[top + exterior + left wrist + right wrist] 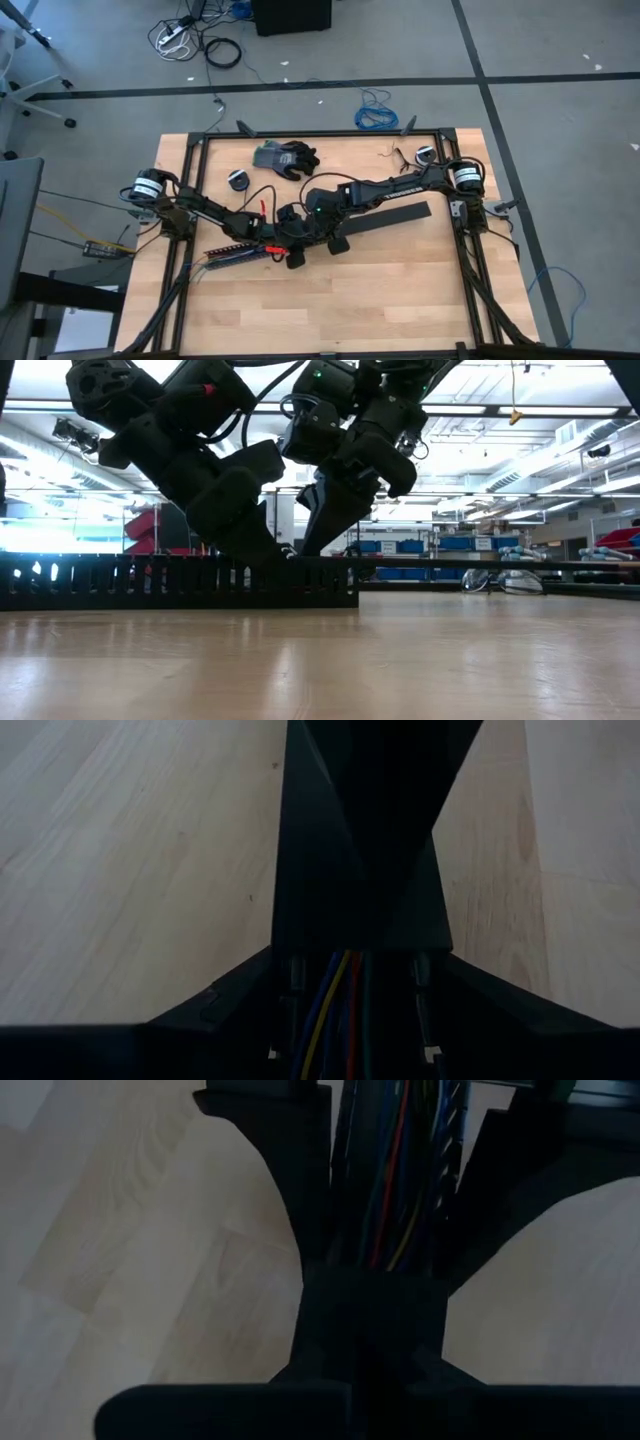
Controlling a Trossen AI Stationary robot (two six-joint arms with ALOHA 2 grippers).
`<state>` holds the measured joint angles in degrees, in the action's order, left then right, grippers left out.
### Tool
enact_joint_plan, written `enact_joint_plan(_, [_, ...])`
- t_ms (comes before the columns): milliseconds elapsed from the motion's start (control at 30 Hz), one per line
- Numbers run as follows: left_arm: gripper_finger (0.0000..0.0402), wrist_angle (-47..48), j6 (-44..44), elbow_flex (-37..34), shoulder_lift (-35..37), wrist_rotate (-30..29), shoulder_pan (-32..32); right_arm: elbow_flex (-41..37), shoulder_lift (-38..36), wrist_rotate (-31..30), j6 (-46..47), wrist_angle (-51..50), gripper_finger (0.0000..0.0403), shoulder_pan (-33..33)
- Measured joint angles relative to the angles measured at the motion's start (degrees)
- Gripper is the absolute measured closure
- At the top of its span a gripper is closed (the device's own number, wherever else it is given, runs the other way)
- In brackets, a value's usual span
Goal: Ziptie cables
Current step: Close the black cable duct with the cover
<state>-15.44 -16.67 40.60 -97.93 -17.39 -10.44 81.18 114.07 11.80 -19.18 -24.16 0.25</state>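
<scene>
Cables (335, 1005) lie between my left gripper's (283, 235) part-open fingers; right gripper (317, 234) shut, slotted channel (180, 582) blocks low view.

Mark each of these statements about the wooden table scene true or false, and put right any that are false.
1. Both arms meet over the black slotted channel at the table's left-centre. True.
2. The grey-and-black glove lies inside the channel. False: it lies apart, nearer the table's far edge.
3. Coloured cables run between the left tool's fingers. True.
4. The right tool waits at the table's right edge. False: it is down at the cables beside the left tool, shut.
5. A flat black strip lies on the wood, right of the tools. True.
</scene>
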Motion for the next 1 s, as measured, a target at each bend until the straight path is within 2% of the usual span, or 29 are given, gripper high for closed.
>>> enact_joint_plan(400, [0.018, 0.1, 3.2, 0.0, 0.0, 0.2, -0.1, 0.0, 0.1, 0.5, 0.0, -1.9, 0.0403, 0.0])
enact_joint_plan(667, [0.0111, 2.9, 2.7, 0.0, 0.0, 0.5, -0.1, 0.0, 0.1, 0.5, 0.0, -3.3, 0.0403, -0.2])
enact_joint_plan(833, [0.0069, 6.4, -1.6, 0.0, 0.0, 0.6, -0.2, 0.0, 0.1, 0.9, 0.0, -3.8, 0.0403, -0.8])
enact_joint_plan(1000, [0.0062, 8.0, -3.6, 0.0, 0.0, 3.8, -0.2, 0.0, 0.1, 1.7, -0.4, -3.7, 0.0403, -1.2])
